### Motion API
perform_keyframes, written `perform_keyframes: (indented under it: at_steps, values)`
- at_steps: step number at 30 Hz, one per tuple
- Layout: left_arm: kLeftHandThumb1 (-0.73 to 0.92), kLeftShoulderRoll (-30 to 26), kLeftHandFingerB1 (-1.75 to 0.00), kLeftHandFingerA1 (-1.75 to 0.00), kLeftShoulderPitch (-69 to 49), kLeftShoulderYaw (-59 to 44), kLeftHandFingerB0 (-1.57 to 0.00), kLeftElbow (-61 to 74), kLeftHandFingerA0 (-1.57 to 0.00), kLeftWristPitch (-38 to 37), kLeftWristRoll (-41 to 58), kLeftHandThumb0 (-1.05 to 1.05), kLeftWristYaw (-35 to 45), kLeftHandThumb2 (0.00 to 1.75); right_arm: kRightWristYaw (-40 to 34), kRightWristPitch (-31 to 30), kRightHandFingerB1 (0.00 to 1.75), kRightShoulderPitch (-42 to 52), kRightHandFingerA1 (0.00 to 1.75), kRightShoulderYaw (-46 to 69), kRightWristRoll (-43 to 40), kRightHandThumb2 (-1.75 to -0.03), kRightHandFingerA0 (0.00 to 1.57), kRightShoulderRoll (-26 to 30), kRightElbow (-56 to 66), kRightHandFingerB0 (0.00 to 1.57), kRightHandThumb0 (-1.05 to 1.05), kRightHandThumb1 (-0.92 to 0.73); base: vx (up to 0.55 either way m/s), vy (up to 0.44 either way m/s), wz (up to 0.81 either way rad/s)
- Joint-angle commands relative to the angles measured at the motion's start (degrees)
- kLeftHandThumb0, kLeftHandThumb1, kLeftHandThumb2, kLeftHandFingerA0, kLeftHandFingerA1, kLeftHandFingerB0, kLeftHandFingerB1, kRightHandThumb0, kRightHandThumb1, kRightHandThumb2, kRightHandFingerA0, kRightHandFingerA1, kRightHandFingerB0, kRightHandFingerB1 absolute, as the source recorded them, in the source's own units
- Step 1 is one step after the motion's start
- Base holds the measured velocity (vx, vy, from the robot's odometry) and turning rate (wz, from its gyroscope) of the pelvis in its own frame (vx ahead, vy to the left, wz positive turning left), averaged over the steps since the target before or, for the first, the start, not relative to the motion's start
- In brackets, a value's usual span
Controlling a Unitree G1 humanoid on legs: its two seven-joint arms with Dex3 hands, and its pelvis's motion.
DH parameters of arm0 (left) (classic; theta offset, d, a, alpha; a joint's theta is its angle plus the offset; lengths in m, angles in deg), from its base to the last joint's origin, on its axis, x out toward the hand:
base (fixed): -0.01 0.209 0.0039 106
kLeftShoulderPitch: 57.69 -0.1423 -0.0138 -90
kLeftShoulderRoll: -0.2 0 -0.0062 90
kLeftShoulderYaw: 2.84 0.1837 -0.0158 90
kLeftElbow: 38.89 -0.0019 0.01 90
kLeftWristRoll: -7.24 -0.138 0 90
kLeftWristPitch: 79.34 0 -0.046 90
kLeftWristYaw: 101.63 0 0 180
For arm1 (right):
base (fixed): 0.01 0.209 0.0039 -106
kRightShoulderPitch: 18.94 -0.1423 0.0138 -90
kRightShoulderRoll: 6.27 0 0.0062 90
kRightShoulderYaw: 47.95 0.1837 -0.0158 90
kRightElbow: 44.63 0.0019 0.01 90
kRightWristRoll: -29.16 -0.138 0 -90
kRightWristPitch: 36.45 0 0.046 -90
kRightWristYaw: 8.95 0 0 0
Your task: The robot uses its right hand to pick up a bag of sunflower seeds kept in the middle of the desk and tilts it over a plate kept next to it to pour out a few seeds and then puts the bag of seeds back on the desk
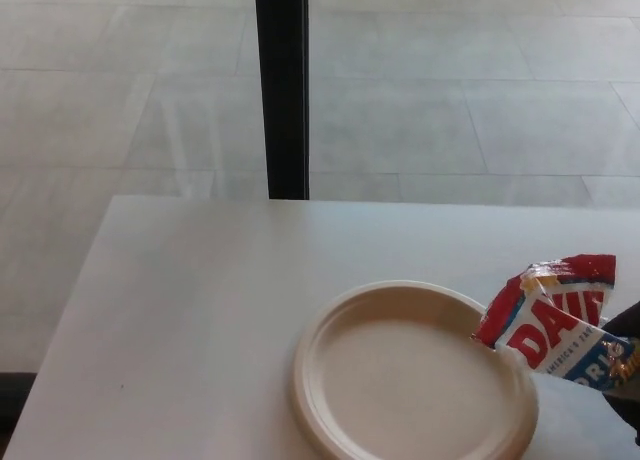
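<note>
A red, white and blue bag of sunflower seeds [556, 315] hangs tilted at the right edge of the head view, its top corner over the right rim of the cream plate [345, 320]. My right hand [625, 365] shows only as a dark sliver at the frame's right edge, shut on the bag's lower end. The plate lies on the white desk [200, 300] and looks bare inside. My left hand does not show.
A black vertical post [282, 90] stands beyond the desk's far edge, with grey tiled floor [120, 90] behind it. The desk's left edge runs diagonally at the picture's left.
</note>
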Motion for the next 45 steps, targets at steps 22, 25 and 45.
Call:
perform_keyframes:
  at_steps: [22,25,45]
  values:
    - [0.92,-1.9,-0.34,-0.52,0.2,0.1,-0.19,-0.2,-0.25,-0.1,-0.3,-0.91,-0.3,0.67,-0.6,7.0,1.56,-10.8,1.75,-5.7,10.6,-1.06,0.94,7.5,-2.4,0.75,-0.23,-0.61,0.0,0.0,0.0]
    - [0.92,-2.0,-0.35,-0.52,0.2,0.1,-0.19,-0.1,-0.23,-0.5,-0.3,-0.92,0.2,0.68,-0.9,6.9,1.56,-12.2,1.75,-6.3,11.9,-1.08,0.93,8.1,-2.6,0.74,-0.23,-0.58,0.0,0.0,0.0]
    - [0.92,-2.2,-0.34,-0.51,1.0,0.3,-0.21,-0.2,-0.27,-0.4,-0.6,-0.93,-0.5,0.68,1.8,8.2,0.78,-19.5,1.36,-10.5,18.6,-0.98,1.23,12.7,-1.0,0.84,-0.37,-0.52,0.0,0.0,0.0]
